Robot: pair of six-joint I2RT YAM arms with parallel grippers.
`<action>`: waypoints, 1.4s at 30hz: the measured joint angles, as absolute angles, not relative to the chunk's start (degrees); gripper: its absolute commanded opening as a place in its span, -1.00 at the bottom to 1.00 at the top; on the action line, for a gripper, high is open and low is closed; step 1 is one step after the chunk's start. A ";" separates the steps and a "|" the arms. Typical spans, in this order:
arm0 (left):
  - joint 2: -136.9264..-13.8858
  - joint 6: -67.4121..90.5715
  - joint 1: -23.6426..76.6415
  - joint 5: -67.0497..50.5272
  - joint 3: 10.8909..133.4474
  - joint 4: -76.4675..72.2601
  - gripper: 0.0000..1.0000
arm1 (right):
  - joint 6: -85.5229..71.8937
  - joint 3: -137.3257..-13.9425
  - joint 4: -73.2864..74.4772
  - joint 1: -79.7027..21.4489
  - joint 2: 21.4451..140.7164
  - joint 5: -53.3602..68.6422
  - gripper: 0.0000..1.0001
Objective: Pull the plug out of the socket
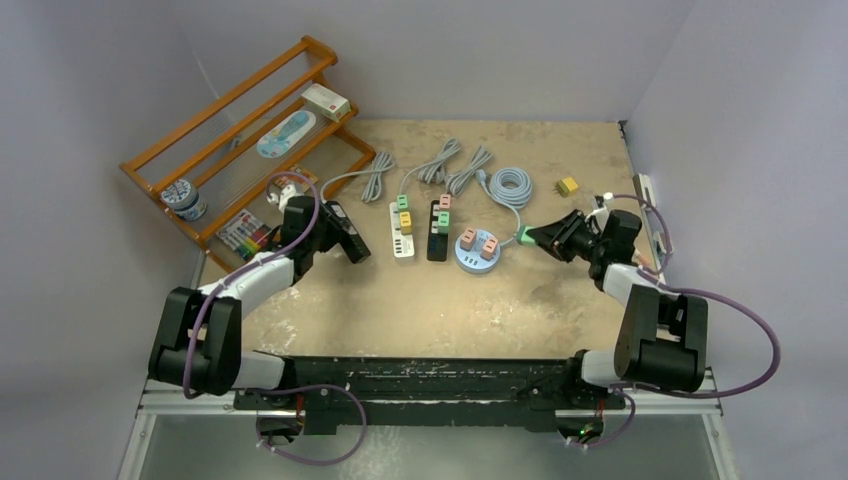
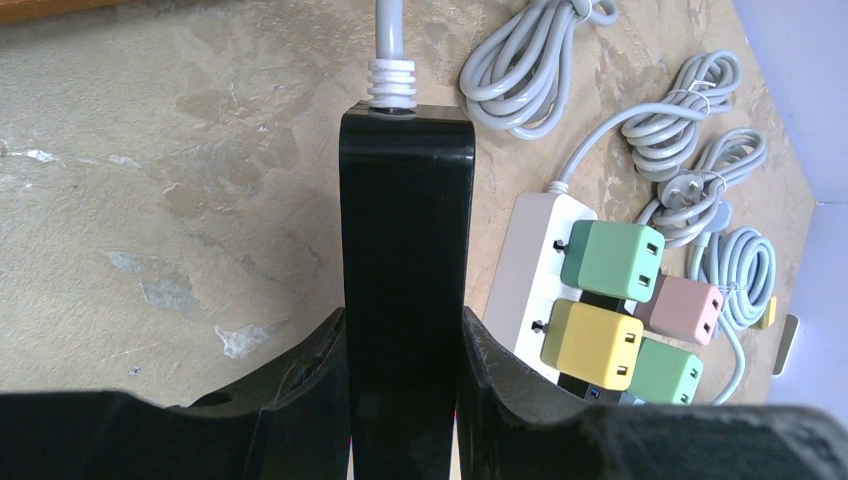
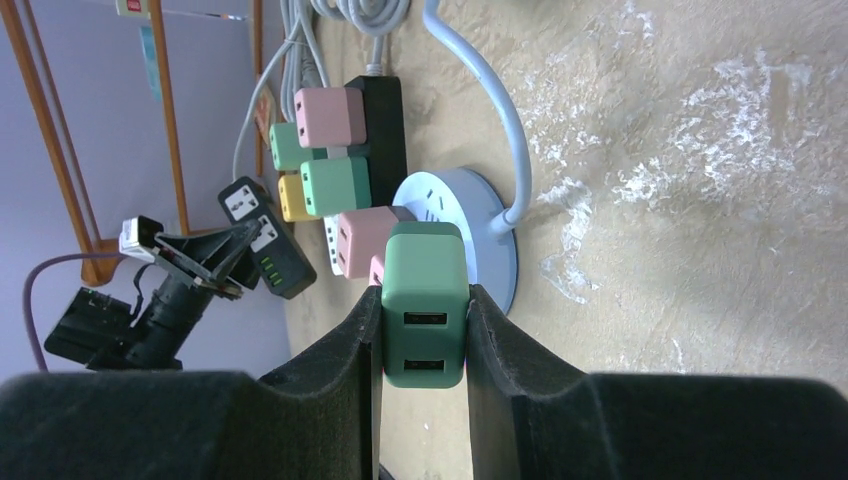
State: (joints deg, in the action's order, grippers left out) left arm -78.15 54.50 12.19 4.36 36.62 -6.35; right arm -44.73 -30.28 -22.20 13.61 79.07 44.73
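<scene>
My right gripper is shut on a green plug with two USB ports. It holds the plug in the air, just to the right of the round blue socket hub. Two pink plugs sit in that hub. My left gripper is shut on a black power strip. The strip is raised off the table, and its grey cord runs away from it.
A white strip and a black strip, both carrying coloured plugs, lie between the arms. Coiled grey cables and a small yellow plug lie further back. A wooden rack stands at the back left.
</scene>
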 measured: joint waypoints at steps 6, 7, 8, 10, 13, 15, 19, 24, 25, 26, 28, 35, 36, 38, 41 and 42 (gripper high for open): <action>-79.18 55.05 12.19 3.88 36.62 -6.76 -1.00 | -47.48 -25.67 -25.17 13.91 78.35 44.51 -1.00; -79.37 55.18 12.19 3.64 36.62 -6.81 -1.00 | -47.59 -24.43 -25.17 13.91 78.24 44.51 -1.00; -79.57 55.37 12.19 3.42 36.62 -6.87 -1.00 | -47.55 -23.05 -24.75 13.91 77.97 44.29 -1.00; -80.03 55.88 12.19 2.94 36.62 -7.18 -1.00 | -47.31 -21.87 -23.22 13.89 77.19 43.62 -1.00; -80.75 56.49 12.19 2.24 36.62 -7.88 -1.00 | -46.33 -21.41 -21.08 13.96 75.09 41.87 -1.00; -81.19 56.66 12.19 1.85 36.62 -8.12 -1.00 | -45.54 -21.87 -20.51 14.04 74.06 41.06 -1.00; -81.52 57.10 12.19 1.50 36.62 -8.14 -1.00 | -43.81 -24.82 -19.46 14.87 75.40 40.12 -1.00; -81.87 57.49 12.19 1.32 36.64 -8.10 -1.00 | -39.13 -31.86 -15.73 15.84 83.77 39.97 -1.00; -82.15 57.49 12.19 1.17 36.64 -8.10 -1.00 | -38.63 -32.10 -15.38 16.01 84.62 39.97 -1.00; -82.43 57.49 12.16 0.95 36.67 -8.10 -1.00 | -38.22 -32.12 -14.83 16.43 85.41 39.97 -1.00; -83.07 57.52 12.16 0.38 36.67 -7.99 -1.00 | -37.69 -32.12 -13.13 17.69 86.30 39.99 -1.00; -83.37 57.47 12.05 -0.38 37.04 -7.46 -0.64 | -35.86 -32.12 -9.96 27.38 86.96 39.51 -0.94; -83.37 57.45 12.01 -0.51 37.28 -7.16 -0.55 | -35.70 -32.12 -9.56 28.42 87.18 39.51 -0.84; -83.40 57.25 11.90 -0.75 37.89 -6.24 -0.42 | -35.53 -32.12 -8.95 30.46 87.74 40.21 -0.47; -83.46 56.40 11.51 -1.08 39.38 -4.27 -0.29 | -35.40 -32.16 -8.69 31.09 87.81 40.25 -0.02; -83.46 56.21 11.33 -1.10 39.81 -3.73 -0.26 | -35.16 -32.25 -8.38 31.09 87.79 39.79 0.10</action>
